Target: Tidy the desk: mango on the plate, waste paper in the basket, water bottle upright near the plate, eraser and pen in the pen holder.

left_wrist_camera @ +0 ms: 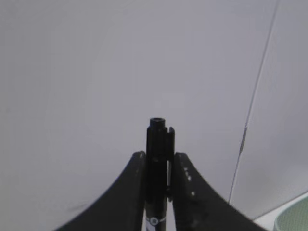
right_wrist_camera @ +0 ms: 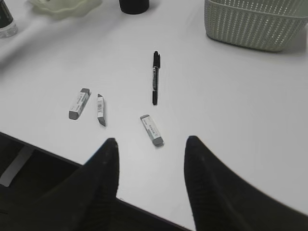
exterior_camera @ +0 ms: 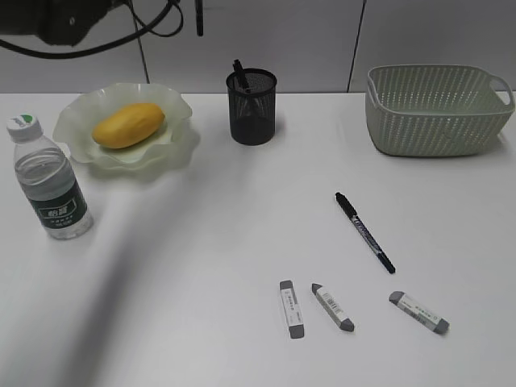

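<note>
On the far left of the bench (exterior_camera: 242,242) the mango (exterior_camera: 127,124) is plated (exterior_camera: 173,105), bottle (exterior_camera: 48,181) upright beside it; one pen (exterior_camera: 364,232) and three erasers (exterior_camera: 292,309) are left near right. Left fingers (left_wrist_camera: 139,183) are clamped on another pen (left_wrist_camera: 157,159); right fingers (right_wrist_camera: 108,168) spread, empty. Basket (exterior_camera: 435,109) contents cannot be seen.

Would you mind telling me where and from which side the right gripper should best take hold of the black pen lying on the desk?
Probably at mid-barrel, from straight above. The black pen lies flat on the desk, slanting from upper left to lower right, with free space on both long sides. The right gripper, open now, would turn its jaws across the barrel and close on the long sides.
</note>
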{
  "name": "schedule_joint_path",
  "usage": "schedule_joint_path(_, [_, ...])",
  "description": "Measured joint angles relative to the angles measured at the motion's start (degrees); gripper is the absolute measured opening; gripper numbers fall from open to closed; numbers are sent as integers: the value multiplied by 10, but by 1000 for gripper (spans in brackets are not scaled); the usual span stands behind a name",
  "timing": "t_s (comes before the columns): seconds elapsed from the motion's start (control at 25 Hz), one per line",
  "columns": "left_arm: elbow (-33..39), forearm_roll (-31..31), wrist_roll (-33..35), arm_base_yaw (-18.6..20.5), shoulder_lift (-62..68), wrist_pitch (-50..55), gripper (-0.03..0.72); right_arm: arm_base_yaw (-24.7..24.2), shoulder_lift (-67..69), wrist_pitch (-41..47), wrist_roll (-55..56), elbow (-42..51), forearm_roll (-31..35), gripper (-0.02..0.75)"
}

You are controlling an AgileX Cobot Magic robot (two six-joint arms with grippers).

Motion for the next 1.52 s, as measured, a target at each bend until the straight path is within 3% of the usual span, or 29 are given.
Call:
schedule_joint_path(0.08, [1, 22, -39, 13, 31, -119, 114, 0, 0, 0, 2, 0, -1, 363])
schedule_joint_path(0.24, [1, 62, -101, 27, 84, -203, 114, 0, 0, 0, 7, 0, -9, 363])
schedule_joint_path(0.76, [-77, 95, -94, 17, 181, -223, 114, 0, 0, 0, 8, 0, -10, 361])
schedule_joint_path(0.88, [-81, 100, -87, 13, 183, -192, 176, 0, 0, 0, 8, 0, -10, 343])
schedule_joint_path(1.04, [-83, 98, -84, 12, 183, -186, 387, 0, 0, 0, 8, 0, -10, 300])
schedule_joint_path(1.12, [-84, 98, -84, 12, 183, -186, 448, 0, 0, 0, 8, 0, -10, 293])
schedule_joint_path(1.36, [-83, 102, -104, 12, 168, -191, 493, 0, 0, 0, 8, 0, -10, 288])
schedule_joint_path(1.44, [-81, 119, -144, 12, 128, -153, 486, 0, 0, 0, 8, 0, -10, 288])
schedule_joint_path(1.52, [-80, 158, -186, 11, 76, -47, 433, 0, 0, 0, 8, 0, -10, 288])
